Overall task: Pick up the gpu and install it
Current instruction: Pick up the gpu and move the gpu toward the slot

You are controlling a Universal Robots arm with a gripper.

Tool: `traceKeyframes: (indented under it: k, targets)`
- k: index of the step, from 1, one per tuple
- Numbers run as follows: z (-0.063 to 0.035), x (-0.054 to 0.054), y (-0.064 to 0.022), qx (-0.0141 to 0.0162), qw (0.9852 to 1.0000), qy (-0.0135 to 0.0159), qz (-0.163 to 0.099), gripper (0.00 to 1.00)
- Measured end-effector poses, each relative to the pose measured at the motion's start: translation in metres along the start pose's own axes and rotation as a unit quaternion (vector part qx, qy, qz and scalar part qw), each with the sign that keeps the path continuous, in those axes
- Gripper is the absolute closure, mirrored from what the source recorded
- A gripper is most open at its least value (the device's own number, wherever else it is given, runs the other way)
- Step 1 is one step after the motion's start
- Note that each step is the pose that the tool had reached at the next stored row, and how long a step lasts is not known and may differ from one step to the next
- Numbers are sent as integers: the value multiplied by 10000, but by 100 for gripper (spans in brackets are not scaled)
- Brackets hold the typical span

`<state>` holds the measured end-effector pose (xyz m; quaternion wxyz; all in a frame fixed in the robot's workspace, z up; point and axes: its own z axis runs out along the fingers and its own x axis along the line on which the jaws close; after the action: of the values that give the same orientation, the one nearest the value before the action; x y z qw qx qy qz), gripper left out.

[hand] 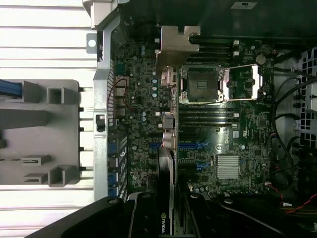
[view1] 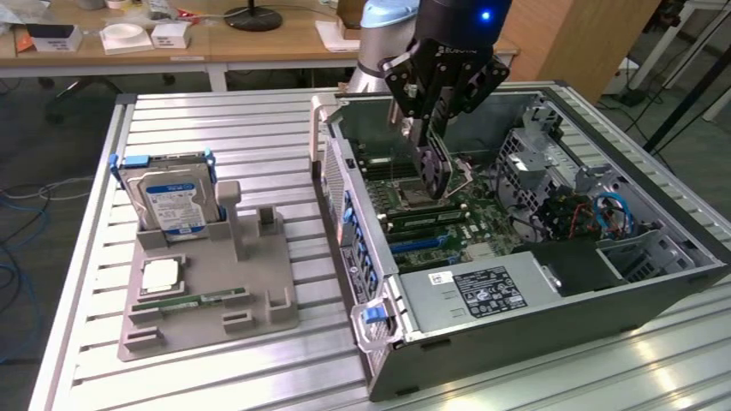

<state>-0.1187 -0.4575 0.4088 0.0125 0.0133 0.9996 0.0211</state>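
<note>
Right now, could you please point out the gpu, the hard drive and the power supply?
gpu (hand: 163, 222), wrist view, the edge with the logo.
hard drive (view1: 171, 205), exterior view, its blue-white label.
power supply (view1: 491, 289), exterior view, the label on it.

slatted metal table (view1: 228, 128) | on it: grey parts holder (view1: 194, 332), open PC case (view1: 549, 338)

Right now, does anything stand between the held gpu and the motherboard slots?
Nothing visible does. The tool holds the gpu on edge above the blue slots, with open space beneath it inside the case.
</note>
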Motion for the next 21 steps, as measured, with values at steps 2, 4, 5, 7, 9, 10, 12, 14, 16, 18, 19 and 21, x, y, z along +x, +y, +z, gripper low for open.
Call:
traceKeyframes:
  k: [2, 4, 5, 7, 9, 10, 12, 14, 16, 18, 19, 21]
  targets:
    - [1, -27, 1, 0, 10000, 0, 0, 74]
    - [1, -51, 1, 0, 10000, 0, 0, 74]
    - [1, -64, 1, 0, 10000, 0, -1, 74]
    - [2, -88, 2, 0, 10000, 0, -1, 74]
    - [3, -113, 3, 0, 10000, 0, -1, 74]
    - [3, -125, 3, 0, 10000, 0, -1, 74]
    - [4, -148, 4, 0, 10000, 0, 0, 74]
    - [4, -170, 4, 0, 10000, 0, 0, 74]
    - [4, -191, 5, 0, 10000, 0, 0, 74]
    - [5, -211, 5, 0, 10000, 0, 0, 74]
    - [5, -221, 6, 0, 10000, 0, 0, 74]
    - [6, -241, 6, 0, 10000, 0, -1, 74]
